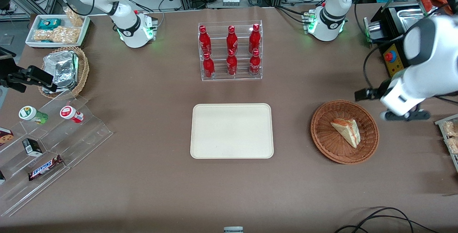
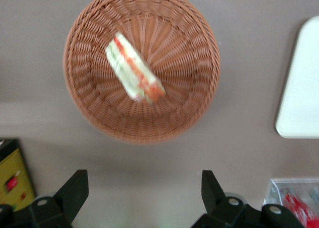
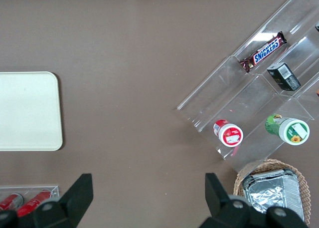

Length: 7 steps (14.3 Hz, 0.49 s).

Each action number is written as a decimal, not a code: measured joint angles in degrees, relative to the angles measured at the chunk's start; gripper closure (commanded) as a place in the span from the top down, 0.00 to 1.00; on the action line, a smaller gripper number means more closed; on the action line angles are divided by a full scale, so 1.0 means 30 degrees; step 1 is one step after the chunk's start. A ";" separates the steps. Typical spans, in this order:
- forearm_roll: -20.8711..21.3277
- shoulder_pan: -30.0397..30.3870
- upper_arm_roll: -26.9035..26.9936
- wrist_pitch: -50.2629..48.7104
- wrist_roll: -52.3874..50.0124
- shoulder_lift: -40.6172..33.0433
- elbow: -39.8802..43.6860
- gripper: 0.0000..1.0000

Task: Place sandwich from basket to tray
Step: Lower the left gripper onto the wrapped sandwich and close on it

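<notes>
The brown counter (image 1: 143, 175) carries the cream tray (image 1: 232, 131) at frame centre, bare. We find the sandwich (image 1: 346, 131) lying in the reddish basket (image 1: 323, 138) at centre right. The pincer (image 2: 144, 188) hangs above the basket's edge, spread wide, holding nothing. We judge all of the transfer remains: grasp, carry, placement.

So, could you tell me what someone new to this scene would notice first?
Probably the six red bottles in their clear rack, farther from the front camera than the bare cream tray. Next, the sandwich lying alone in the reddish-brown wicker basket toward the working arm's end of the table. The left gripper hangs open above the table beside that basket, holding nothing.
</notes>
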 measured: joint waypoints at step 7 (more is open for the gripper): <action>0.0181 0.0224 0.0221 0.7653 -0.6498 0.0945 -0.4527 1.00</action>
